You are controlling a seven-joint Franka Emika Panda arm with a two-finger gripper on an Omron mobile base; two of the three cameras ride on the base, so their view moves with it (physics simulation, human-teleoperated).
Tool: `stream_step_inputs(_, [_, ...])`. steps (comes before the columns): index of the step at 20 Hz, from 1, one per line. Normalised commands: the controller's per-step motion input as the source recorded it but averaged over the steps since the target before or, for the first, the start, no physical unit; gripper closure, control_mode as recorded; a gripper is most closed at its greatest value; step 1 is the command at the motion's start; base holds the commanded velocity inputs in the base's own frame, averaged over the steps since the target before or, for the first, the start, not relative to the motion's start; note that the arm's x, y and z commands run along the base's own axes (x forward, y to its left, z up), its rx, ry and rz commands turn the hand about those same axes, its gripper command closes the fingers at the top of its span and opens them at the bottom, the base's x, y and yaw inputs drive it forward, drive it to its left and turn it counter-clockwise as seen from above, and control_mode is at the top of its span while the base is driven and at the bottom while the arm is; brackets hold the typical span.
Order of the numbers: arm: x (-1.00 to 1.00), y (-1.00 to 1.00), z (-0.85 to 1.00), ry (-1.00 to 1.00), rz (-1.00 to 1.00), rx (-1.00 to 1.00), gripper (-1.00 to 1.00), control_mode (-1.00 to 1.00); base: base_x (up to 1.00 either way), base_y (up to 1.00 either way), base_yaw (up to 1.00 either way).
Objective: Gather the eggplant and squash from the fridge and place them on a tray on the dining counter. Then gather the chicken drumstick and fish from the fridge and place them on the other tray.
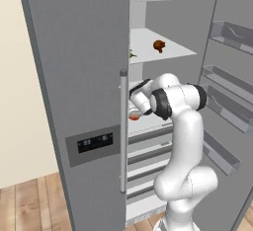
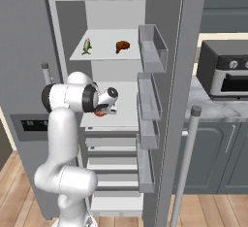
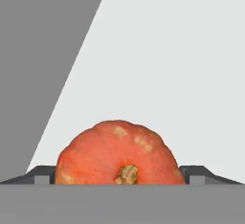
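You've got wood plank floor (image 1: 29, 205), cream wall (image 1: 15, 77), dark cabinets (image 2: 213, 158), marble counter (image 2: 213, 105), toaster oven (image 2: 224, 71).

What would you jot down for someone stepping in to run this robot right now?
Hand: closed on the orange squash, its fingers against either side of it.
Squash: on the middle fridge shelf, at the hand.
Chicken drumstick and fish: on the upper shelf, apart from each other.
Eggplant and trays: out of view, so I cannot say where they are.
Done: fridge door open, arm reached in.
Left: carry the squash to a tray, then fetch the rest.
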Motion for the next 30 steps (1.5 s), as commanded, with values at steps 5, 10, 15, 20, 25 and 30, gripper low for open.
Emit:
stream_step_inputs(5, [0.13, 0.03, -0.25, 0.03, 0.00, 0.00, 1.00, -1.00, 0.00, 0.00, 0.00])
stream_step_inputs(10, [-0.23, -0.05, -0.16, 0.00, 0.00, 0.04, 1.00, -1.00, 0.00, 0.00, 0.00])
stream_step_inputs(15, [-0.62, -0.05, 0.02, -0.03, -0.01, 0.07, 1.00, -1.00, 0.00, 0.00, 0.00])
stream_step_inputs(20, [-0.63, -0.17, 0.30, -0.08, -0.01, 0.04, 1.00, -1.00, 0.00, 0.00, 0.00])
stream_step_inputs(25, [-0.78, -0.03, 0.49, -0.09, -0.02, -0.03, 1.00, -1.00, 0.00, 0.00, 0.00])
stream_step_inputs(30, [-0.77, -0.27, 0.81, -0.01, -0.03, -0.04, 1.00, -1.00, 0.00, 0.00, 0.00])
